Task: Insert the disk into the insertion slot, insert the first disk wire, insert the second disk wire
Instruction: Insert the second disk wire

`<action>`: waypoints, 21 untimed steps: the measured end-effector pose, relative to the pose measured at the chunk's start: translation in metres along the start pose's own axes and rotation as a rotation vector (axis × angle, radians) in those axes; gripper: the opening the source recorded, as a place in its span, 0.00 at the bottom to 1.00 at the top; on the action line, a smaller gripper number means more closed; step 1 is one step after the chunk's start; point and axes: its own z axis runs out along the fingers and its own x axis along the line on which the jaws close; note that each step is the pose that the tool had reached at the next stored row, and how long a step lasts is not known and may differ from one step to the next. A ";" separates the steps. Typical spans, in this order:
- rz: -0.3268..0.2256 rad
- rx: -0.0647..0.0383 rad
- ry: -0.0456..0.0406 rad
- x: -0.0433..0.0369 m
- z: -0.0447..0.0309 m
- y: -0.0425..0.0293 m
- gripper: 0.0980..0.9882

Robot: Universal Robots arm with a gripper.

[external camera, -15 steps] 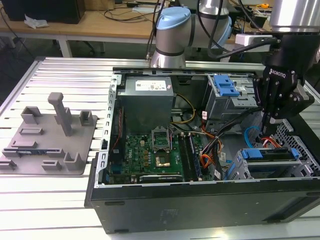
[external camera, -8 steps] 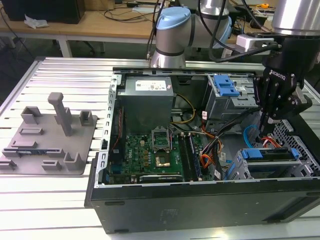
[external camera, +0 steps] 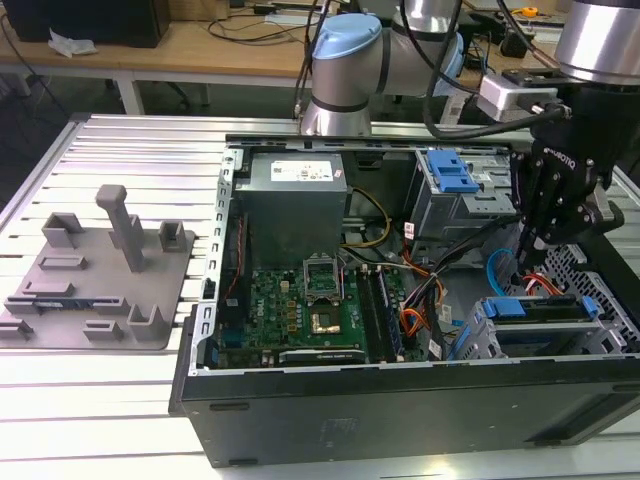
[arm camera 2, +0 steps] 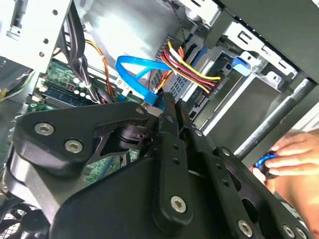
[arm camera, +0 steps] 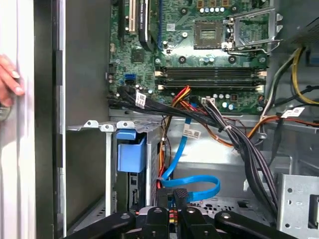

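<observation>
Gripper point(arm camera: 178, 211) pinching blue cable point(arm camera: 192, 186), pointing down.

Exterior view: elevated, oblique, facing the open computer case point(external camera: 400, 300) from a moderate distance. Both wrist views: close inside it, sharing the blue cable point(arm camera: 192, 186) point(arm camera 2: 137, 67) and motherboard point(arm camera: 199, 50).

Even overhead light is cast throughout. Glare is seen on the slatted table point(external camera: 120, 150). In the second wrist view, a hand point(arm camera 2: 294, 159) is blurred.
</observation>
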 end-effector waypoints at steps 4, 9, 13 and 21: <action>0.000 -0.019 -0.0834 0.0096 -0.0011 -0.0062 0.07; 0.003 -0.022 -0.1072 0.0147 -0.0001 -0.0126 0.07; 0.015 -0.023 -0.1177 0.0201 0.0007 -0.0124 0.07; 0.032 -0.023 -0.1712 0.0343 0.0029 -0.0118 0.07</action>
